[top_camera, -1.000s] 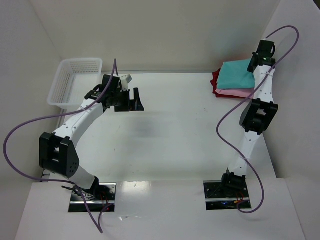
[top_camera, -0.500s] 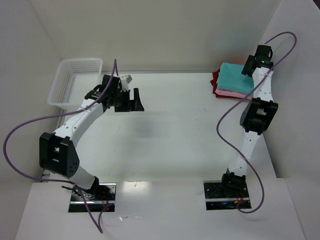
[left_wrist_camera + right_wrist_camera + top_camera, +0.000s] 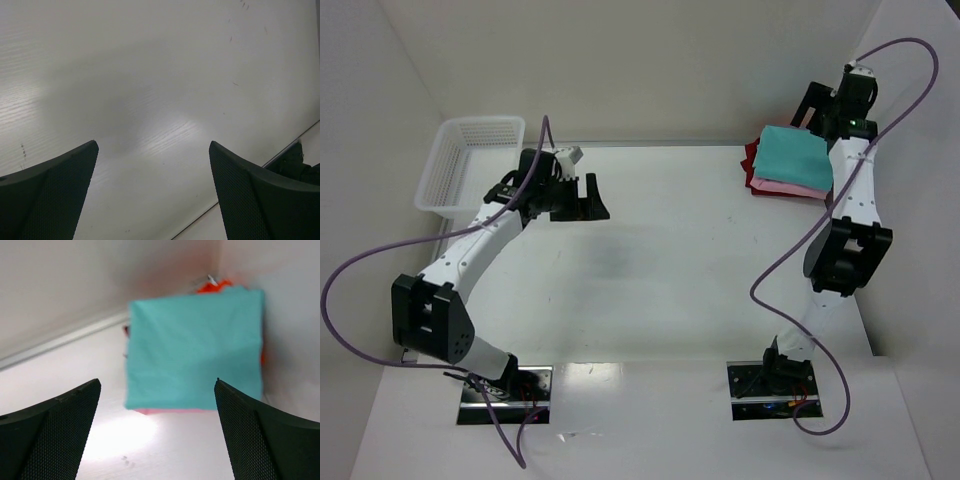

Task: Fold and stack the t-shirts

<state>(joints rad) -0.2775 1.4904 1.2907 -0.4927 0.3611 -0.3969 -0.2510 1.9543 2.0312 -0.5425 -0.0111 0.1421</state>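
Stack of three folded t-shirts sat on the table (image 3: 670, 260), far across from the basket (image 3: 470, 165), in the opposite back corner against the walls. Teal t-shirt (image 3: 796, 155) on top, a neat flat rectangle. Pink t-shirt (image 3: 785, 187) under it showed only as a strip along the near edge. Red t-shirt (image 3: 753, 160) at the bottom stuck out on the basket-facing side.

Versus half a second earlier, the right gripper (image 3: 812, 105) had lifted off the teal shirt's edge and pulled back above the stack's far side, so the whole teal top was uncovered. Its jaws were spread wide, nothing between them. The left gripper (image 3: 588, 196) had barely shifted, just beside the basket on the stack-facing side, jaws also wide apart and empty over bare tabletop.

A purple cable (image 3: 782, 250) looped off the right arm, clear of the stack. Nothing lay between the basket and the shirts except the left arm.
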